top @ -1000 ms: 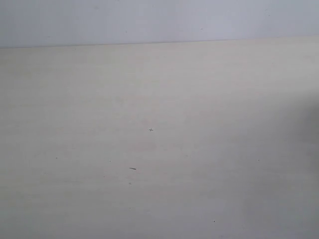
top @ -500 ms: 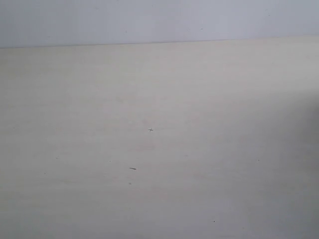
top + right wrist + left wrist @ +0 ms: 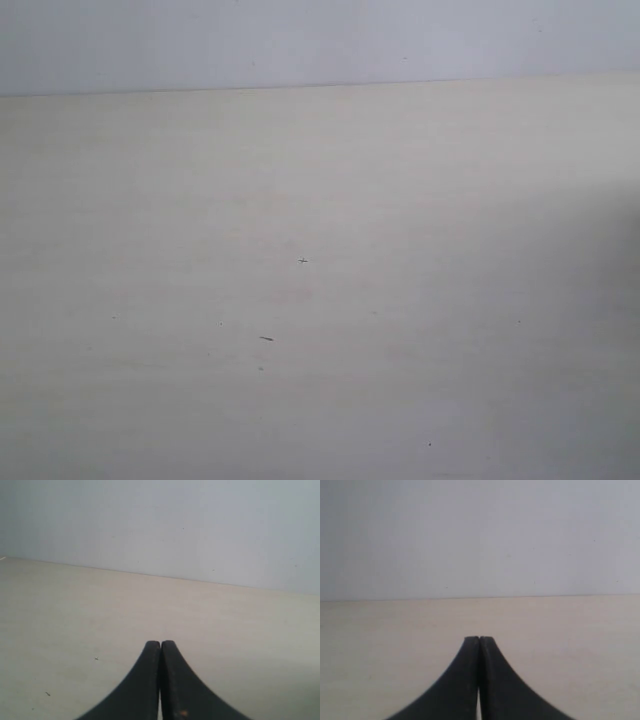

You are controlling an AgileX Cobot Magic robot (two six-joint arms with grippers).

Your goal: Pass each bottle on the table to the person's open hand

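Observation:
The pale beige table (image 3: 300, 200) fills the exterior view and bears only a few small dark specks. No bottle and no hand shows in any view. My left gripper (image 3: 479, 639) is shut, its two black fingers pressed together above the table (image 3: 395, 630), with nothing between them. My right gripper (image 3: 160, 643) is shut too, fingers touching, over the table (image 3: 75, 610). Neither gripper appears in the exterior view.
A plain grey-white wall (image 3: 320, 40) rises behind the table's far edge; it also fills the background in the left wrist view (image 3: 480, 540) and the right wrist view (image 3: 160, 525). A soft shadow darkens the table's right side (image 3: 615, 300).

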